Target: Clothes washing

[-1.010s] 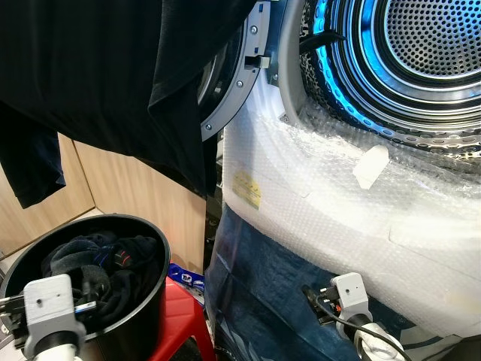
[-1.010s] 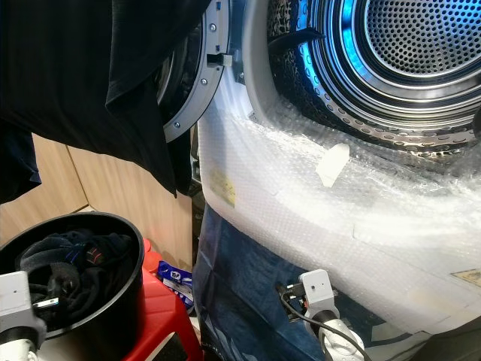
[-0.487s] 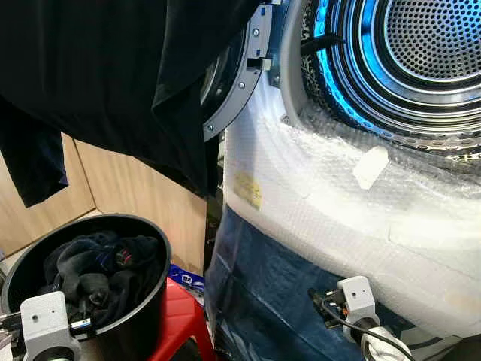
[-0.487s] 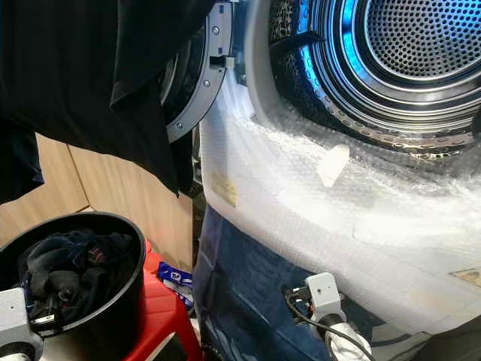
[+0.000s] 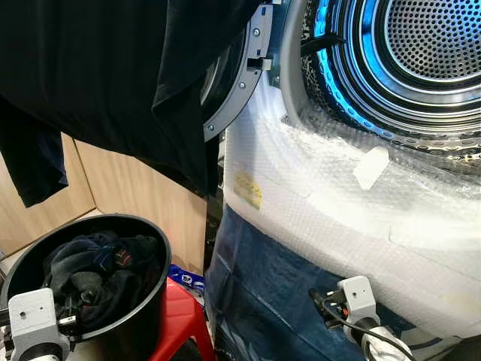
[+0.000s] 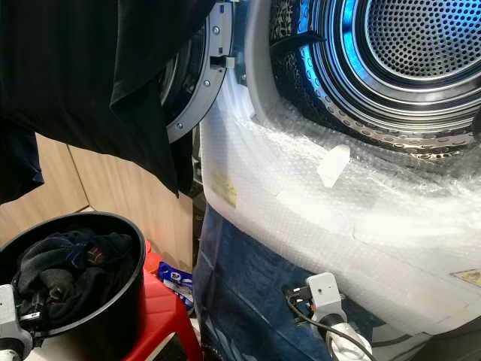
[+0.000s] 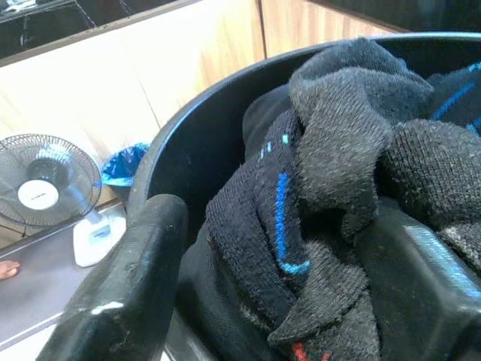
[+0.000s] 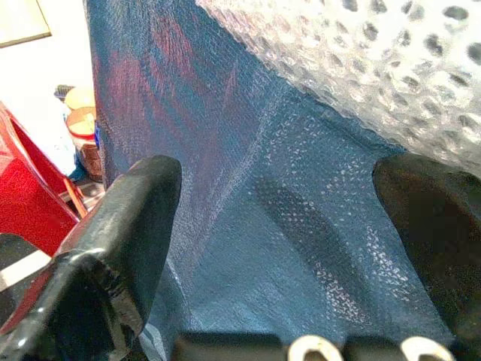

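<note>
Inside the black tub [image 5: 143, 301], left gripper [image 7: 293, 248] spread wide around dark socks [image 7: 331, 150] — right gripper [image 8: 278, 226] away to the right, also spread.

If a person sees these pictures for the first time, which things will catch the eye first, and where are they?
First comes the open washing machine drum, lit blue, at the upper right, with bubble wrap over the front below its opening. Next is the black garment hanging across the upper left, over the machine's open door. At the lower left a black bucket of dark socks stands beside a red stool, with the open left gripper reaching into the socks.
</note>
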{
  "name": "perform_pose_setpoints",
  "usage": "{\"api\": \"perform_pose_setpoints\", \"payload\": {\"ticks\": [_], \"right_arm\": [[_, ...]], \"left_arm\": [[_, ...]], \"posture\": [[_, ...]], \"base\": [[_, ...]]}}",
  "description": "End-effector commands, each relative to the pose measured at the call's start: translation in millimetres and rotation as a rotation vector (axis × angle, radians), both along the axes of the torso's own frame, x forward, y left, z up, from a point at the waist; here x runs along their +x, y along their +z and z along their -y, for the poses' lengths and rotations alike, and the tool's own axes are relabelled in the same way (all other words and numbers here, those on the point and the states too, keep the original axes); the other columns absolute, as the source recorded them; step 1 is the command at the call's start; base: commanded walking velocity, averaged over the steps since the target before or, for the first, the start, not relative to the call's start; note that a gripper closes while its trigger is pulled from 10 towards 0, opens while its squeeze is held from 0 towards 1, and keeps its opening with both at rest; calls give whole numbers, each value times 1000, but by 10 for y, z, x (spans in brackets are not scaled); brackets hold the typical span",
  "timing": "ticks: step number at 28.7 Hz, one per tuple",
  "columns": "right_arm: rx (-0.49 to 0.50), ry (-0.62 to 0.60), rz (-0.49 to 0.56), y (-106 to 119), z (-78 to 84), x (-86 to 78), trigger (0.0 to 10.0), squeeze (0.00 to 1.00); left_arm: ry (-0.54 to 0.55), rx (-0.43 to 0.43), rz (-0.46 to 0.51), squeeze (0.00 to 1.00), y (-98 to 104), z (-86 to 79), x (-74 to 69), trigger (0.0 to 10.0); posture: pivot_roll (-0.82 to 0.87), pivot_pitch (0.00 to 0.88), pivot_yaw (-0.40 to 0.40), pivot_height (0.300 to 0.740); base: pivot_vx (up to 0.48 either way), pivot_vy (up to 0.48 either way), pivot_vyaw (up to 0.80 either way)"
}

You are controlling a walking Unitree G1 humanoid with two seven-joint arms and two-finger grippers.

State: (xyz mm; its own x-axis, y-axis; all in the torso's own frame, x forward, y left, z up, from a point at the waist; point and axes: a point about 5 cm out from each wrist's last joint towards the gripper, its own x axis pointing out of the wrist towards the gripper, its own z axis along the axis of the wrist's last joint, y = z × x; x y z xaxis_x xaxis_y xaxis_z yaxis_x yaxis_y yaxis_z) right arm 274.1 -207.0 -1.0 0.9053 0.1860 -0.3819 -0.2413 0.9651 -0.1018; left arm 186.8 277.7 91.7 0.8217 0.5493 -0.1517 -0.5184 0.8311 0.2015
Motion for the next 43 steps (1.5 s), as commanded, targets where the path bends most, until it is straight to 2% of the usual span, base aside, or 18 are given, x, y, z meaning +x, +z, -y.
{"api": "perform_pose_setpoints", "payload": {"ticks": [1,18,38,43], "right_arm": [[-11,-32,22,63,110,32,10000,0],[-15,-28,27,89,124,57,10000,0],[-11,-33,16,71,152,31,10000,0],[-30,62,-26,47,127,11,10000,0]], "left_arm": [[-6,3,0,0,-10,-40,10,0],[-30,1,14,0,-33,-228,126,0],[-29,18,56,0,48,-241,105,0],[-48,39,77,0,95,-199,85,0]], "posture": [[161,0,-100,740],[156,0,-105,740],[165,0,-108,740],[166,0,-108,740]], "base": [[0,0,0],[0,0,0],[0,0,0],[0,0,0]]}}
